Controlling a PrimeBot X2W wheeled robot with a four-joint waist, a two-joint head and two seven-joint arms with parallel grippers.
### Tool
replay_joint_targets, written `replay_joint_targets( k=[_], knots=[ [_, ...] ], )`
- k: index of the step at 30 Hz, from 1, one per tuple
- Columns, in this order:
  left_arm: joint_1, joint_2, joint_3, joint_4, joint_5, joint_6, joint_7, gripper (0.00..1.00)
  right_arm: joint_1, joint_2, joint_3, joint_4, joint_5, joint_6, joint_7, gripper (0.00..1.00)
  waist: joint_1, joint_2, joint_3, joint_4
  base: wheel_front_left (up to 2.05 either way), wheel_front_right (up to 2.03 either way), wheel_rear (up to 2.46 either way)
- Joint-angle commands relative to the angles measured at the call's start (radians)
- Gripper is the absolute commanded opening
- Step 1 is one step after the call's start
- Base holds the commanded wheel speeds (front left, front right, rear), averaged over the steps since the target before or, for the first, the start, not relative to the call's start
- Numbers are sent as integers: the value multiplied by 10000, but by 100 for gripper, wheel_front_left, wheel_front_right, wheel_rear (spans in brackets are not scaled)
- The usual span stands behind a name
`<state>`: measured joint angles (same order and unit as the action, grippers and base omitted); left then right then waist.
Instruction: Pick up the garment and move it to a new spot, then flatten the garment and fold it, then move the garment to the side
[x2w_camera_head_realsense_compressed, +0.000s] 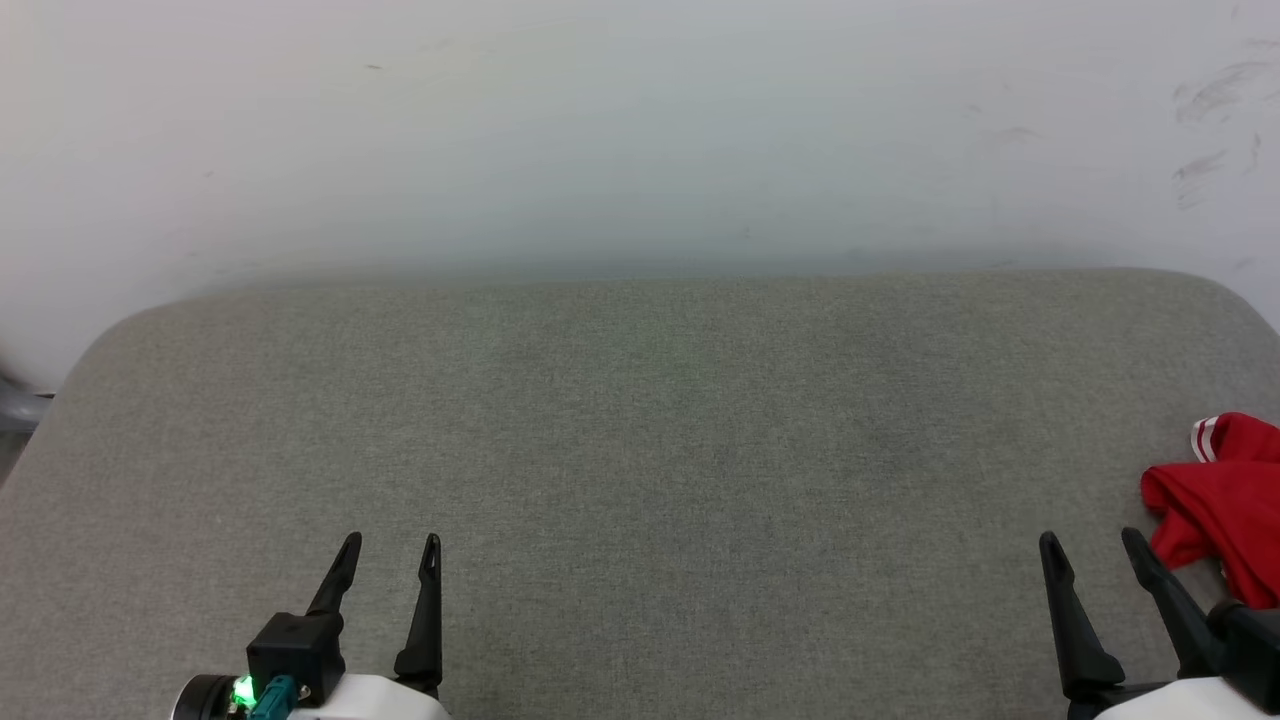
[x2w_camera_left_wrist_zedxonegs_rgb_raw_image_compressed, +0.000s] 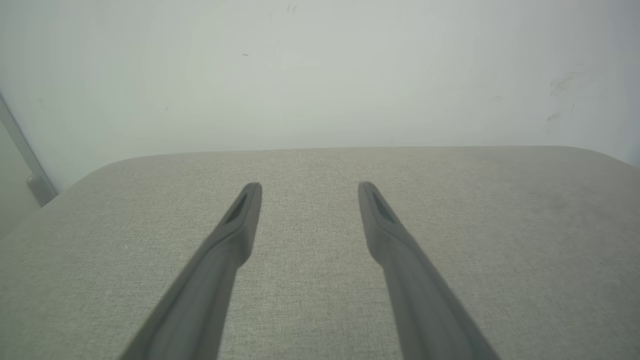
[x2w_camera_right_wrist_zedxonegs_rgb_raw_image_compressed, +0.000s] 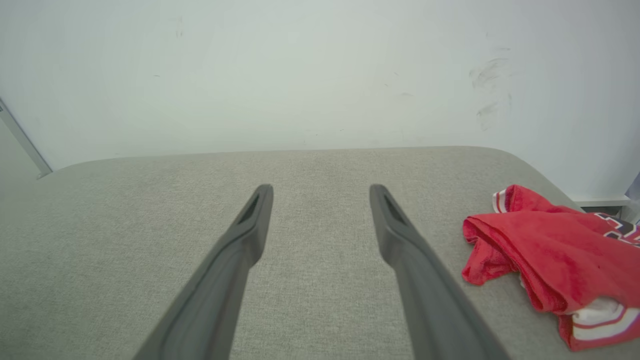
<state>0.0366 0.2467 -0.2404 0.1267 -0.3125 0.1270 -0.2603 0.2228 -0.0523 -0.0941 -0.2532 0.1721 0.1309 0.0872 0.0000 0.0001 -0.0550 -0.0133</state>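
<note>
Over at the far right edge of the grey padded surface (x2w_camera_head_realsense_compressed: 640, 430), the garment (x2w_camera_head_realsense_compressed: 1225, 495) sits in a crumpled red heap with a bit of red-white striped trim poking out on top. The right wrist view also catches some white sleeve and a scrap of dark lettering. The right gripper (x2w_camera_head_realsense_compressed: 1090, 540) is just beside it, fingers spread wide and holding nothing, with a gap between it and the cloth. The left gripper (x2w_camera_head_realsense_compressed: 392, 542) is well apart on the other side, also wide open and empty. There's a scuffed white wall (x2w_camera_head_realsense_compressed: 640, 130) behind.
</note>
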Motion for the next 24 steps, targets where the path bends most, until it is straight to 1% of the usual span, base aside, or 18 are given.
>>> replay_joint_targets(
  k=[1, 3, 4, 8, 24],
  knots=[
    [-69, 65, -7, 51, -24, 14, -30, 100, -178, 33, 16, 66, 12, -4, -89, 100, 0, -1, 0, -9, 0, 0, 0],
    [-118, 64, -27, 79, -53, 12, 9, 100, -207, 33, 22, 139, -4, -4, -136, 100, 0, -1, 2, -16, 0, 0, 0],
    [-27, 22, -36, 68, -22, -3, 21, 0, -118, 0, 20, 142, 20, 0, -94, 0, 1, -1, 2, -17, 0, 0, 0],
    [175, -128, -105, 368, -116, -21, 57, 0, 30, 4, 59, 518, 143, 0, -83, 0, 1, -1, 6, -19, 0, 0, 0],
    [-203, -493, 644, 557, -2855, -561, 813, 0, -691, -138, 183, 1440, 3312, 0, -157, 0, 1, -1, 80, 1, 0, 0, 0]
  ],
)
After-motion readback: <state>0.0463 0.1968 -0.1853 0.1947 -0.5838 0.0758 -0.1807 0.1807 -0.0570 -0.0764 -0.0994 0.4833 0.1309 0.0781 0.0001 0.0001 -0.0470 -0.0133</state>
